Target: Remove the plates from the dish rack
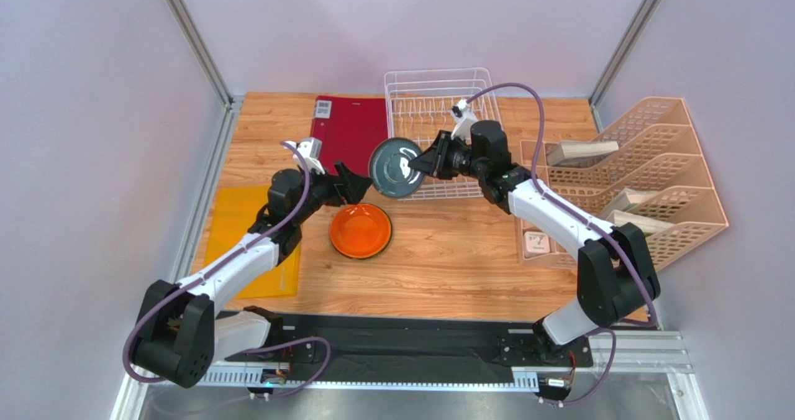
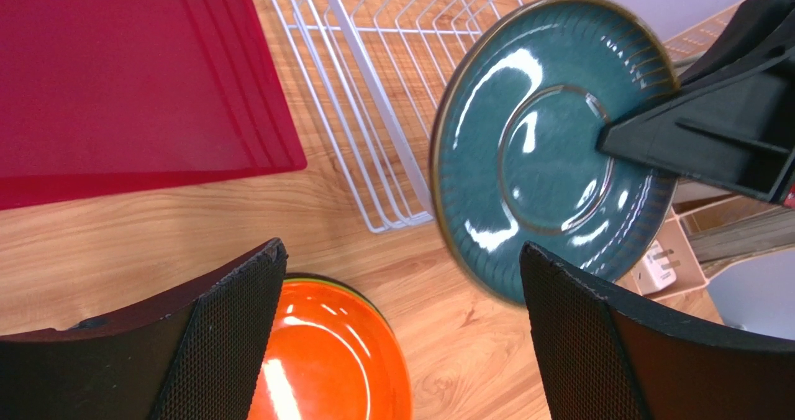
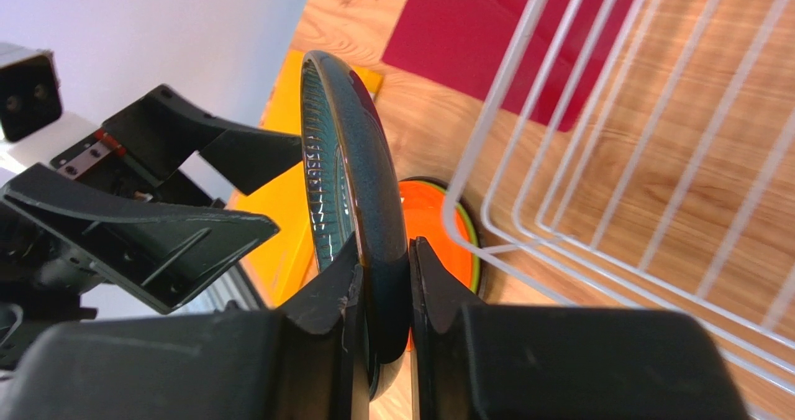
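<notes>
One teal plate clamped in right gripper, left gripper spread

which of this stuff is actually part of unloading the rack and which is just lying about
Part of the job: dish rack; teal plate, clamped in the right gripper; orange plate on the table, lime green plate under it; left gripper, open beside the teal plate.

Just lying about: red folder, yellow folder, peach file trays, small card.
</notes>
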